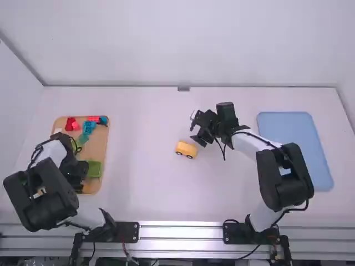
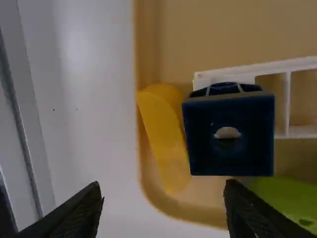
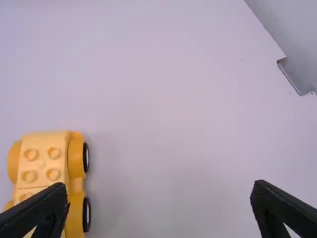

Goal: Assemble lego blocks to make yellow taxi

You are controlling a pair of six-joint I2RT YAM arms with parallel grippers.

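In the high view, my left gripper [image 1: 75,176] is low over the near part of the wooden tray [image 1: 102,145]. The left wrist view has this left gripper [image 2: 164,191] open above a yellow piece [image 2: 161,141] lying along the tray's side, beside a dark blue block [image 2: 230,136]. A yellow car base [image 1: 186,149] with black-rimmed wheels stands on the table, close to my right gripper [image 1: 194,127]. From the right wrist, the right gripper [image 3: 159,191] is open with bare table between its fingers, and the studded car base [image 3: 45,166] is beside one finger.
Red [image 1: 70,124], teal [image 1: 89,127] and green [image 1: 94,168] pieces lie in the wooden tray. A white frame-like piece [image 2: 287,133] and a bright green piece [image 2: 287,198] are near the blue block. A blue tray [image 1: 291,125] occupies the table's right side, partly behind the right arm.
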